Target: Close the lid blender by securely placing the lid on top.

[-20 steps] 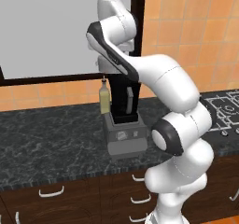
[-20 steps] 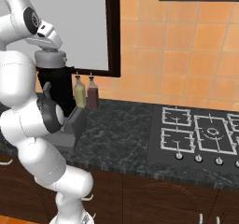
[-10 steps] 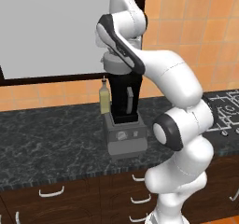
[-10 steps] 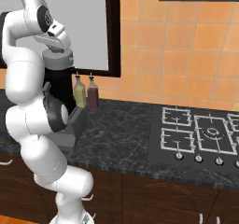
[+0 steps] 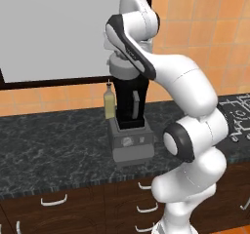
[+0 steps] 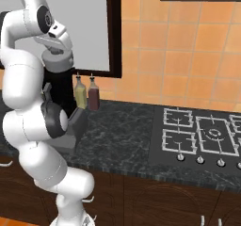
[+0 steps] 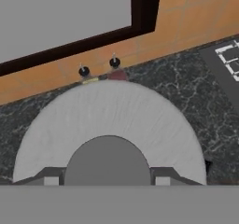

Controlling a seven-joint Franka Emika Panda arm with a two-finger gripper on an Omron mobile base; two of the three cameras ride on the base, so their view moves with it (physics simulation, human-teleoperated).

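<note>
Since a second ago the arm's upper joints have risen and straightened above the blender (image 5: pixel 131 116). Left base view: the black jar stands on its grey base on the dark counter (image 5: pixel 53 150), a yellowish bottle (image 5: pixel 110 103) just behind; the grey lid (image 5: pixel 122 71) sits at the jar's top under the hand. Right base view: two bottles (image 6: pixel 87 94) stand beside the jar. Hand view: the lid (image 7: pixel 116 120) lies close below, the gripper (image 7: pixel 107 180) clenched on its knob.

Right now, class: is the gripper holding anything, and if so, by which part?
Yes. The gripper is shut on the lid, holding it by the raised knob at its centre, above the blender.
</note>
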